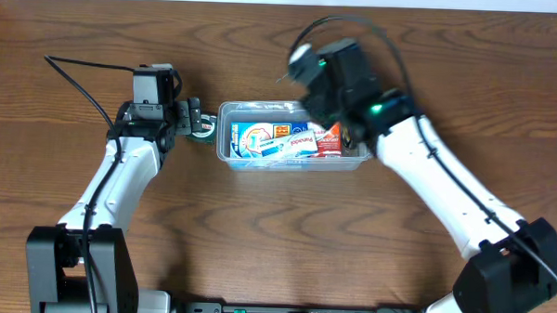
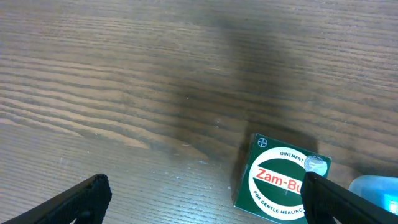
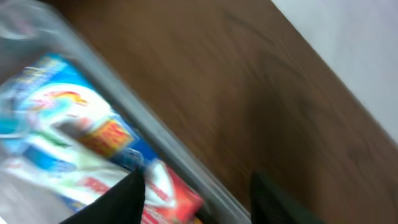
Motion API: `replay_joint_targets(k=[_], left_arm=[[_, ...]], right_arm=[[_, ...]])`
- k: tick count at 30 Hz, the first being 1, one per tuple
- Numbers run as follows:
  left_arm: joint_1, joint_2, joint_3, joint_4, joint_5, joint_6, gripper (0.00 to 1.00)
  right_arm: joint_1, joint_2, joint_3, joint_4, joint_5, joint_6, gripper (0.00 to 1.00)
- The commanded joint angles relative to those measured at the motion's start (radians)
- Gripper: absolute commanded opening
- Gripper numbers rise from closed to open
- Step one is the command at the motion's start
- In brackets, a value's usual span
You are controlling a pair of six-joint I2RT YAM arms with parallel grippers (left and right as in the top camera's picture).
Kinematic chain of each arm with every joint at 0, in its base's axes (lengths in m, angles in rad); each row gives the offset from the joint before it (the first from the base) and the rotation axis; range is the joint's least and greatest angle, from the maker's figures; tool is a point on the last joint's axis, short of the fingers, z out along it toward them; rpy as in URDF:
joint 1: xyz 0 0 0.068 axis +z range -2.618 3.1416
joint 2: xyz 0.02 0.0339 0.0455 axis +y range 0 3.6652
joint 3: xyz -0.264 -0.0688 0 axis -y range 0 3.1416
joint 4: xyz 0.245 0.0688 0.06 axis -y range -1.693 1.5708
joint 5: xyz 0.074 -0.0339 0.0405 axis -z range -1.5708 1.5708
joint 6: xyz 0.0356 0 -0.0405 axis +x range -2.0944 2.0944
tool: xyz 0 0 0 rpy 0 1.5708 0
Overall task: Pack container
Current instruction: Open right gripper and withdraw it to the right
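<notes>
The clear plastic container (image 1: 225, 147) sits mid-table and holds a blue packet (image 1: 258, 137), a white toothpaste box (image 1: 297, 144) and a red-and-white packet (image 1: 329, 140). A green Zam-Buk box (image 2: 277, 180) lies on the wood just left of the container, also in the overhead view (image 1: 203, 128). My left gripper (image 2: 202, 199) is open, low over the table, with the green box by its right finger. My right gripper (image 3: 199, 193) holds a small white-topped item, straddling the container's far rim (image 3: 155, 134) above the red packet (image 3: 171, 193). That view is blurred.
A black cable (image 1: 77, 80) runs across the wood left of the left arm. A pale wall or edge strip (image 3: 360, 56) borders the table beyond the container.
</notes>
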Motion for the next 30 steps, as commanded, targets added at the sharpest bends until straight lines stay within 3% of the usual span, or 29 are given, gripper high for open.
replay_joint_targets(k=[1,3,7,8,9,18,30], left_arm=[[0.003,0.005,0.016,-0.002,-0.004,-0.001,0.98],[0.003,0.005,0.016,-0.002,-0.004,-0.001,0.98],[0.003,0.005,0.016,-0.002,-0.004,-0.001,0.98],[0.003,0.005,0.016,-0.002,-0.004,-0.001,0.98],[0.003,0.005,0.016,-0.002,-0.004,-0.001,0.98],[0.003,0.005,0.016,-0.002,-0.004,-0.001,0.98],[0.003,0.005,0.016,0.009,-0.004,-0.001,0.98]], right_arm=[[-0.098,-0.003,0.016,-0.035,0.055,0.187,0.53],[-0.158,-0.003,0.016,-0.072,0.055,0.233,0.56],[-0.293,-0.003,0.016,-0.133,0.055,0.300,0.72],[-0.330,-0.003,0.015,-0.147,0.055,0.304,0.82],[-0.365,-0.003,0.015,-0.158,0.056,0.305,0.99],[-0.587,-0.003,0.015,-0.179,0.056,0.306,0.99],[-0.640,-0.003,0.015,-0.180,0.055,0.306,0.99]])
